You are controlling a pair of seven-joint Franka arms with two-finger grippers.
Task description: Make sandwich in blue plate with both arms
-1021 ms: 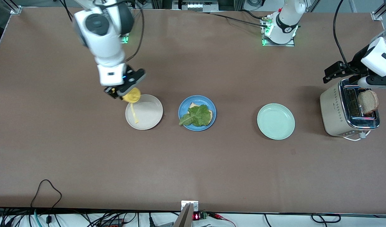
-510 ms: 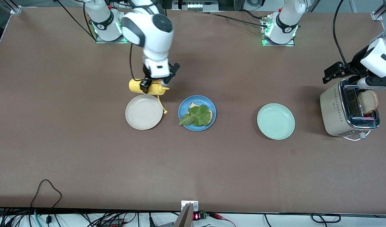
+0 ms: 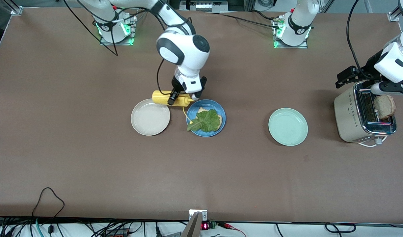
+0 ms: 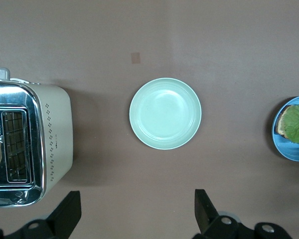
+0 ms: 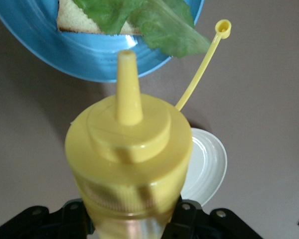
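Observation:
The blue plate (image 3: pixel 221 113) sits mid-table with a toast slice (image 3: pixel 201 109) and a ruffled lettuce leaf (image 3: pixel 205 121) on it. My right gripper (image 3: pixel 180 97) is shut on a yellow squeeze bottle (image 3: pixel 163 98), held level well above the table. In the right wrist view the bottle (image 5: pixel 129 159) fills the jaws, its nozzle (image 5: pixel 128 84) points at the blue plate (image 5: pixel 89 55), and its cap hangs loose on a tether. A second toast slice (image 3: pixel 384 107) stands in the toaster (image 3: pixel 351 115). My left gripper (image 3: pixel 386 89) hovers open over the toaster, empty (image 4: pixel 137 214).
A cream-white plate (image 3: pixel 150 117) lies beside the blue plate toward the right arm's end. A mint-green plate (image 3: pixel 287 126) lies between the blue plate and the toaster. Cables run along the table edge nearest the front camera.
My right arm swung the bottle from over the cream-white plate toward the blue plate, turning it level with the nozzle at the plate's rim. The left arm barely moved.

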